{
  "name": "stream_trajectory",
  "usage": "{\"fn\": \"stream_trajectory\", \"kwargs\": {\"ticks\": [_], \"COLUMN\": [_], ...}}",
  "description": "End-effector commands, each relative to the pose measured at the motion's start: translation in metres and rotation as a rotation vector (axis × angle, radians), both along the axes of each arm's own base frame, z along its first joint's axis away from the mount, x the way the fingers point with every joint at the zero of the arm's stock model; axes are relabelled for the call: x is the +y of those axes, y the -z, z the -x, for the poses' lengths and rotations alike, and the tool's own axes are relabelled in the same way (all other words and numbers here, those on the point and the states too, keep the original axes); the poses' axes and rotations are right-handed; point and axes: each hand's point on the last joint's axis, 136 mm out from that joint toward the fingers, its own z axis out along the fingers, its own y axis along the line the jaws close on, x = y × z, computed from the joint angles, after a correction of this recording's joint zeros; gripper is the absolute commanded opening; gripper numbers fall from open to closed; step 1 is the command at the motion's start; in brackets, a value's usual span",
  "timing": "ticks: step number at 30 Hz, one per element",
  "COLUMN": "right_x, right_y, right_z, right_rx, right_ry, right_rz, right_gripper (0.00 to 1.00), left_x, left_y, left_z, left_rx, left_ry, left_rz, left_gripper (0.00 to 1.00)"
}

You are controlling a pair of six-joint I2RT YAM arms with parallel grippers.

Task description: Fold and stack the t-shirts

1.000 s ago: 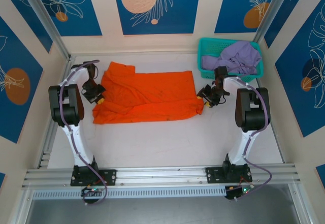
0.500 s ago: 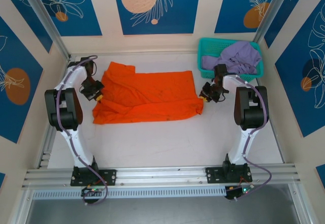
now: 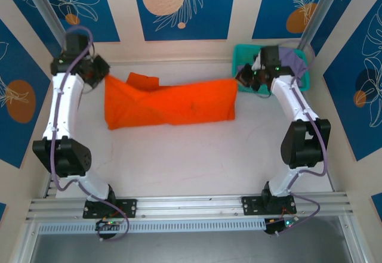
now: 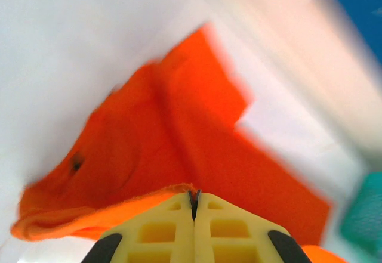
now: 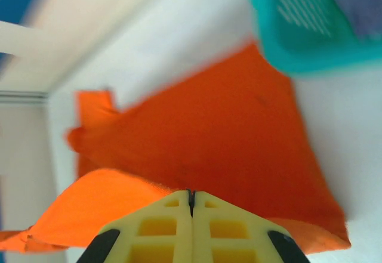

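The left claw [image 4: 194, 194] and the right claw [image 5: 190, 192] each clamp an edge of the orange t-shirt [image 3: 173, 103] near the counter's [image 3: 179, 161] far edge.

The lavender shirt [image 5: 359, 2] (blurred) runs off the upper corner.

No readable text, label, brand or number in any view. The far wall panels [image 3: 203, 18] carry only white leaf line-art and orange discs, no lettering.
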Motion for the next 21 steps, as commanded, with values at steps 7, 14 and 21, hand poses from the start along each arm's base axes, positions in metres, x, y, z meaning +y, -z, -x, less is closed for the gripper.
{"fn": "stream_trajectory", "kwargs": {"ticks": [7, 14, 21], "right_x": [0.03, 0.034, 0.035], "right_y": [-0.175, -0.12, -0.139], "right_z": [-0.005, -0.001, -0.08], "right_rx": [-0.406, -0.326, -0.399], "right_ry": [-0.139, -0.145, -0.13], "right_rz": [-0.118, -0.118, -0.137], "right_gripper": [0.0, 0.0, 0.0], "left_x": [-0.024, 0.001, 0.007], "left_y": [-0.213, -0.132, -0.153], "left_z": [-0.009, -0.004, -0.076], "left_rx": [-0.604, -0.368, -0.494], "left_ry": [0.121, 0.017, 0.012], "left_rz": [0.04, -0.041, 0.001], "left_gripper": [0.0, 0.0, 0.0]}}
